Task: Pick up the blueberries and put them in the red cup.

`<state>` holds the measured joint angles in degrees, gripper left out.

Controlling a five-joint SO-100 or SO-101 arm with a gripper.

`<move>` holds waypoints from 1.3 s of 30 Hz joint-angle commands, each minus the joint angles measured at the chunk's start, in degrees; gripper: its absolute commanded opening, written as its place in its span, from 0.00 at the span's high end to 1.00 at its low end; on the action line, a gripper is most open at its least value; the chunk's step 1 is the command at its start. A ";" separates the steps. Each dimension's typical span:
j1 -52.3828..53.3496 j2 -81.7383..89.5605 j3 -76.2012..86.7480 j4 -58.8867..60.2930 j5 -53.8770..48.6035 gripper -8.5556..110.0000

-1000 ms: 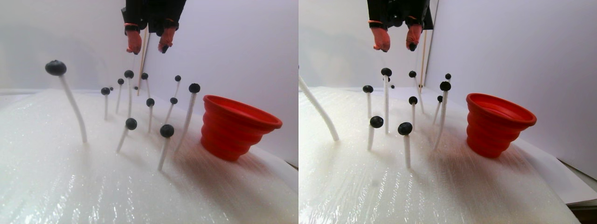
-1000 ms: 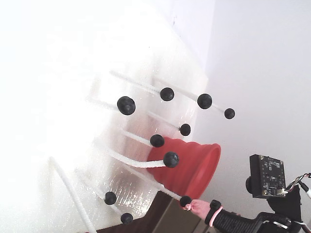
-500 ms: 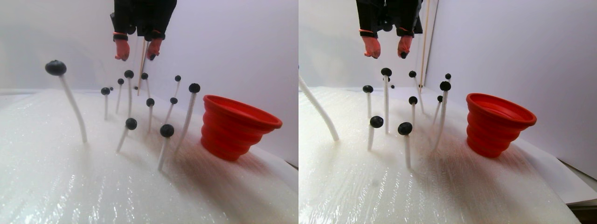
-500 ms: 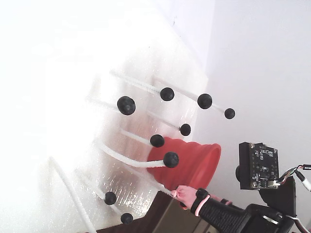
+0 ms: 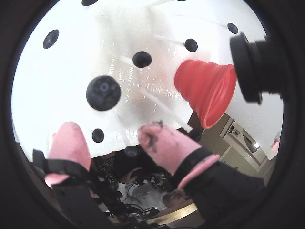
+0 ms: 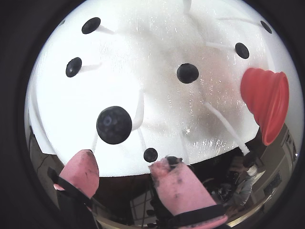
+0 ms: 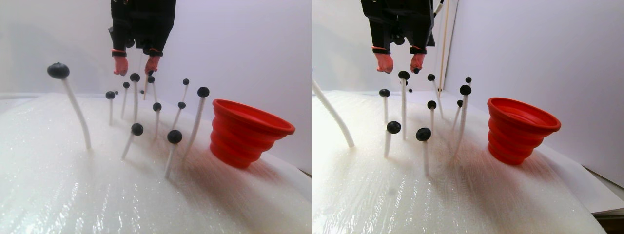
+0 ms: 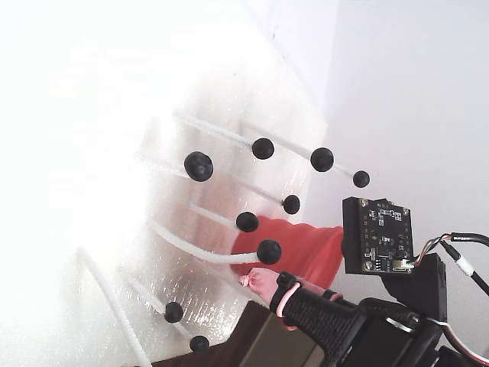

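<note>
The white foam bed [image 7: 58, 195] fills the stereo pair view, glossy and ridged, with thin white rods [image 7: 78, 114] standing out of it at all angles. At its right side sits the red cup [image 7: 246, 131], upright, wide rim on top, ribbed and stepped down to a narrow base, clear of the nearest rod. Above the back of the rod cluster hangs the black arm [image 7: 141, 22], and below it the gripper [image 7: 136, 65], pink-tipped fingers [image 7: 120, 66] spread apart with nothing between them. In a wrist view the gripper [image 6: 125, 174] shows the same gap, one large berry just above it and a smaller one nearer the right finger. The blueberries [image 7: 174, 136] are perched on their rod tips, none visibly in the cup, spread from the tall bent rod at far left to the one just left of the cup. A dark speck clings to the right fingertip; berry residue or dirt, hard to say. In the fixed view a black circuit board [image 8: 376, 235] rides on the arm.
</note>
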<state>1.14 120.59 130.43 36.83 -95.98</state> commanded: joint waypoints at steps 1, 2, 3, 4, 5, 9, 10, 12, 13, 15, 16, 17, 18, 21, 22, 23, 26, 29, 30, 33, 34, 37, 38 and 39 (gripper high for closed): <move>-0.26 0.26 -3.69 -0.88 -0.53 0.73; -0.44 0.00 -3.87 -1.23 -0.62 0.73; -0.62 -0.26 -3.87 -1.85 -0.79 0.73; -0.79 -0.44 -3.87 -2.46 -0.79 0.73; -0.88 -0.53 -4.04 -2.55 -0.79 0.73; -1.05 -1.41 -5.01 -3.25 -1.32 0.74; -1.05 -1.67 -5.01 -3.78 -1.49 0.74; -0.79 -1.85 -5.19 -4.39 -1.85 0.74; -0.79 -1.93 -5.27 -4.66 -1.93 0.74; -0.62 -2.37 -5.45 -5.10 -2.29 0.74; -0.53 -2.55 -5.54 -5.10 -2.29 0.74; -0.44 -2.55 -5.54 -5.10 -2.37 0.74; -0.44 -2.37 -5.36 -5.19 -2.46 0.74; -0.26 -2.72 -5.36 -5.62 -2.72 0.75; -0.26 -2.99 -5.36 -5.98 -2.72 0.76; -0.26 -3.16 -5.36 -5.98 -2.81 0.76; -0.18 -3.08 -5.01 -6.06 -2.99 0.77; -0.09 -3.34 -4.66 -6.59 -3.08 0.78; 0.00 -3.60 -4.66 -6.86 -3.08 0.78; 0.00 -3.87 -4.48 -7.21 -3.16 0.79; 0.00 -3.87 -4.39 -7.21 -3.16 0.79; 0.00 -3.87 -3.96 -7.29 -3.08 0.80; 0.00 -3.87 -3.87 -7.29 -3.08 0.80; 0.00 -3.87 -3.78 -7.38 -3.08 0.80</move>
<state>-0.09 115.84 129.20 30.06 -98.88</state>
